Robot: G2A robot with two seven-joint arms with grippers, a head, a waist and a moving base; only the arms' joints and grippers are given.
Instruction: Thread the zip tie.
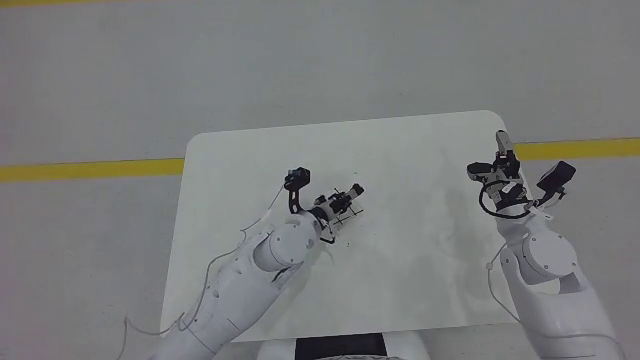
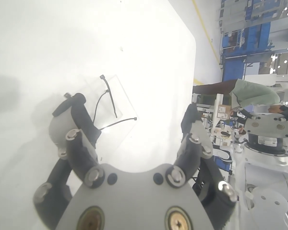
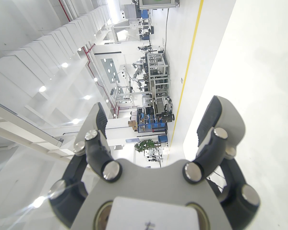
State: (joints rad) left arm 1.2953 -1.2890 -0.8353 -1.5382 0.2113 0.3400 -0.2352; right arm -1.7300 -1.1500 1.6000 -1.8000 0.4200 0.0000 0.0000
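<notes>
The top camera looks straight down from above the arms, far enough off to take in the whole table (image 1: 420, 155) and the floor beyond it. The left wrist camera sits just behind the left gripper (image 2: 130, 105), low and close over the table, facing across it toward a rounded corner. With the top view it shares the tabletop and the zip ties (image 2: 112, 99) there. The right wrist camera sits behind the right gripper (image 3: 156, 106) at the table's edge. It faces outward into the hall along a yellow floor line (image 3: 192, 48).
</notes>
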